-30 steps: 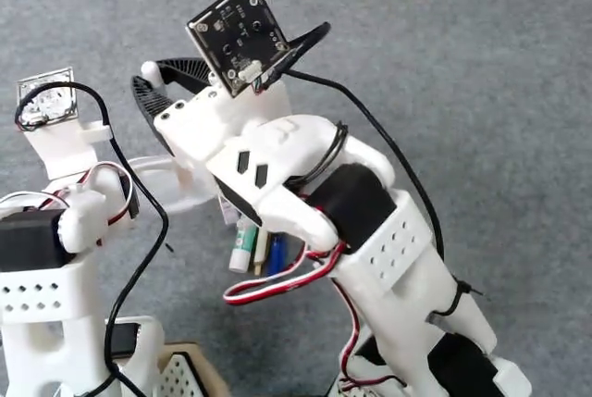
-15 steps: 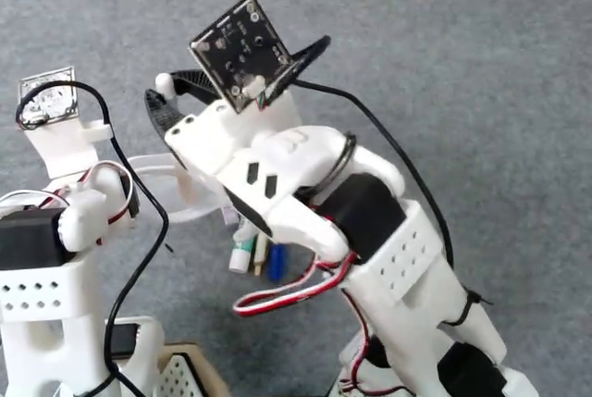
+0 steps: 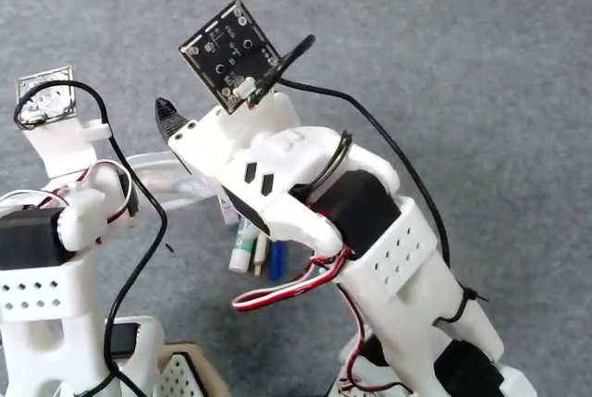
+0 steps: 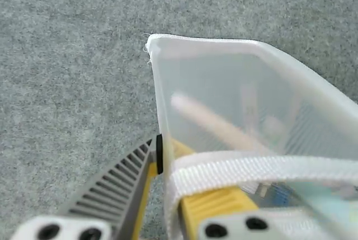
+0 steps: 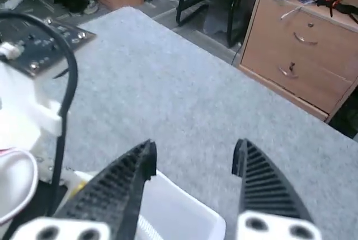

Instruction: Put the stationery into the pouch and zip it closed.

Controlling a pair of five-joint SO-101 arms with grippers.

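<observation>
A translucent white pouch [image 4: 240,117] lies on the grey carpet, and my left gripper [image 4: 162,159] is shut on its zipper edge. Blurred pens show through its wall. From above, the pouch [image 3: 165,173] pokes out between the two arms. A white and green tube [image 3: 242,247] and a blue pen [image 3: 277,260] stick out from under the right arm; whether they lie inside the pouch I cannot tell. My right gripper [image 5: 194,149] hangs open over a corner of the pouch [image 5: 179,215]. One of its black fingers [image 3: 170,119] shows beside the camera board.
The right arm's white body [image 3: 370,249] covers the middle of the table. The left arm [image 3: 55,249] stands at the near left, with a cardboard box corner [image 3: 190,369] at its base. Wooden drawers [image 5: 302,55] and chair legs stand beyond the table.
The right arm's wrist has turned and shifted, so one black finger shows from above instead of two. The left arm has kept still with the pouch.
</observation>
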